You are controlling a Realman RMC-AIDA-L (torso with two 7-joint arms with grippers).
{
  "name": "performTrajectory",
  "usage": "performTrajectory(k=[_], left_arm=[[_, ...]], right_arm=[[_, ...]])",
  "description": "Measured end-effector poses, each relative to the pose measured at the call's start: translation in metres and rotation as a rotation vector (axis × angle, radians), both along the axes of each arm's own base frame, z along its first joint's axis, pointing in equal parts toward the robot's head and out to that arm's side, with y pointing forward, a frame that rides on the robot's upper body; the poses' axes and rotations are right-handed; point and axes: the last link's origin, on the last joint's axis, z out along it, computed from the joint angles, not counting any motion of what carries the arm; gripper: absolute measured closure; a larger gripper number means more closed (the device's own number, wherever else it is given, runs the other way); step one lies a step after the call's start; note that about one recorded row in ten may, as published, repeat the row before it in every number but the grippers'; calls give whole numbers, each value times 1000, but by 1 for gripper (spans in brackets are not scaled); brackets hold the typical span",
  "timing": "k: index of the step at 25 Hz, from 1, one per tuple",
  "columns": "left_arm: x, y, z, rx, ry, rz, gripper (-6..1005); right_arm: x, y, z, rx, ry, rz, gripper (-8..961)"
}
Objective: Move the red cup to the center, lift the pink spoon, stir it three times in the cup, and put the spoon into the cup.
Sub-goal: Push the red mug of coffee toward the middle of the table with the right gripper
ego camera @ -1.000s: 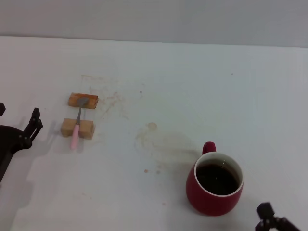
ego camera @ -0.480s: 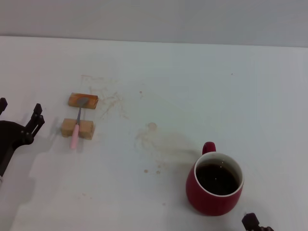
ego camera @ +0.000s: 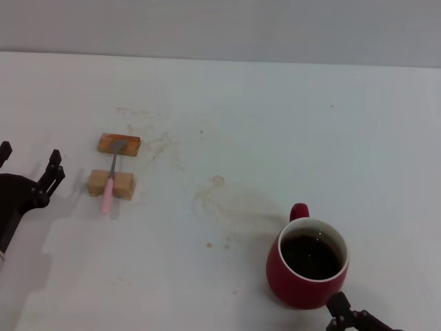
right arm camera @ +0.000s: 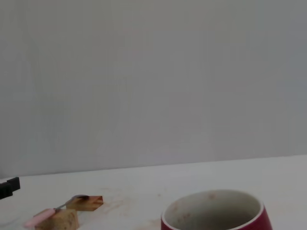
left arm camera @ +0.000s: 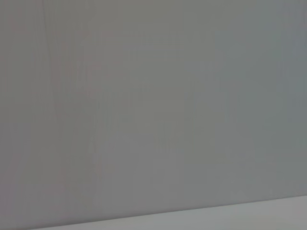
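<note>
White stained tabletop (ego camera: 289, 124); glossy red cup (ego camera: 308, 272); left pincer (ego camera: 27, 165) spread, empty; right pincer (ego camera: 337, 307) unclear.

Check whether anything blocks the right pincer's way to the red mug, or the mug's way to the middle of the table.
Nothing visible does. The right pincer sits just on the near side of the glossy dark-red ceramic mug, with no object between them. Between the mug and the bare middle of the white tabletop lie only faint stains.
</note>
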Motion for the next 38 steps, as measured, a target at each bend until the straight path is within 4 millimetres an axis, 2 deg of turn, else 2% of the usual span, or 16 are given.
performTrajectory(k=[18,38], left_arm=[[-6,-8,1,3,2,18,156],[-7,-9,1,3,3,22,156]], right_arm=[[-4,16,0,7,-2,49,954],[9,34,3,22,-65,69,954]])
